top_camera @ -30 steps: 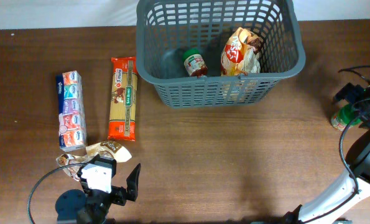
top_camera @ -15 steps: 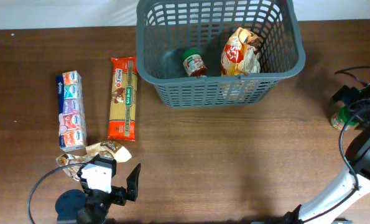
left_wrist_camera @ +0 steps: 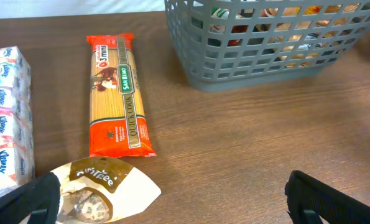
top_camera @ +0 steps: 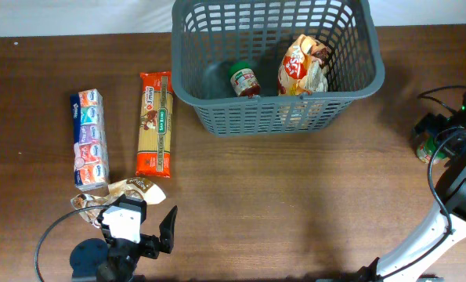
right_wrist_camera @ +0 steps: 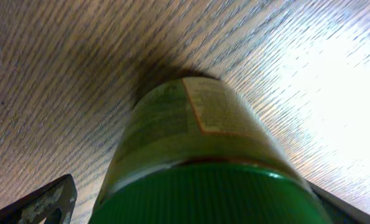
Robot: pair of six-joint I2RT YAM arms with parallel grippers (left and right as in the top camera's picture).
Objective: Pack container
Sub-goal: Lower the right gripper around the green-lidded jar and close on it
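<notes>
The container, a dark grey slotted basket [top_camera: 264, 113], stands at the back centre and also shows in the left wrist view [left_wrist_camera: 259, 62]. Inside it are a green-lidded jar [top_camera: 245, 78] and a snack bag [top_camera: 301, 69]. My right gripper [top_camera: 435, 137] is at the far right, lowered over a second green-lidded jar [top_camera: 426, 149]. In the right wrist view that jar [right_wrist_camera: 191, 137] fills the space between my fingers [right_wrist_camera: 197, 205], with a gap at the left finger. My left gripper [top_camera: 127, 210] is open and empty at the front left, with a cookie pouch [left_wrist_camera: 104, 190] by its left finger.
An orange spaghetti pack [top_camera: 154, 124] and a tissue multipack [top_camera: 90, 139] lie side by side left of the basket. The spaghetti [left_wrist_camera: 117, 93] and tissues [left_wrist_camera: 4, 118] also show in the left wrist view. The right arm's cable loops near the table's right edge.
My right gripper has shifted slightly toward the front and down over the green-lidded jar, covering more of it. The left arm and the other items have not moved.
</notes>
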